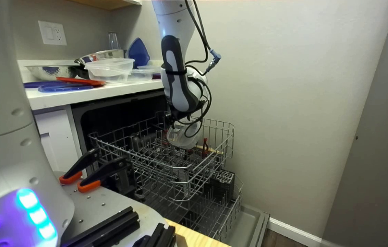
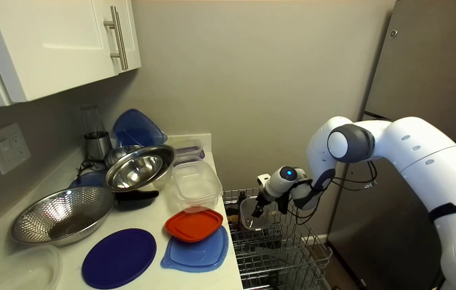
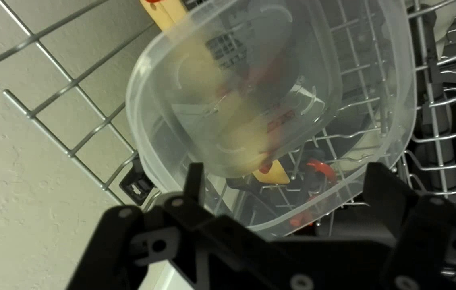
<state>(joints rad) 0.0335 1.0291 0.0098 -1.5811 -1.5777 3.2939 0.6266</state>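
A clear plastic container point(image 3: 248, 100) fills much of the wrist view, in the upper wire rack point(image 3: 71, 82); it also shows as a translucent container point(image 1: 183, 137) in an exterior view. My gripper point(image 3: 286, 179) stands open, its dark fingers point(image 3: 194, 185) wide apart at the container's near side. Part of the container's near rim crosses the gap between them; neither finger is clamped on it. Whether a finger touches its wall, I cannot tell. Through the plastic appear a blurred pale wooden piece and red parts. In an exterior view the gripper point(image 2: 258, 209) overlaps the container.
Beside the rack runs a white counter point(image 2: 163, 225) with metal bowls, a colander point(image 2: 65, 215), clear tubs point(image 2: 195, 181), a red lid point(image 2: 194, 224) and blue lids. The lower rack point(image 1: 214, 212) is pulled out below. A wall point(image 1: 283, 103) flanks the racks; a refrigerator point(image 2: 409, 72) stands near.
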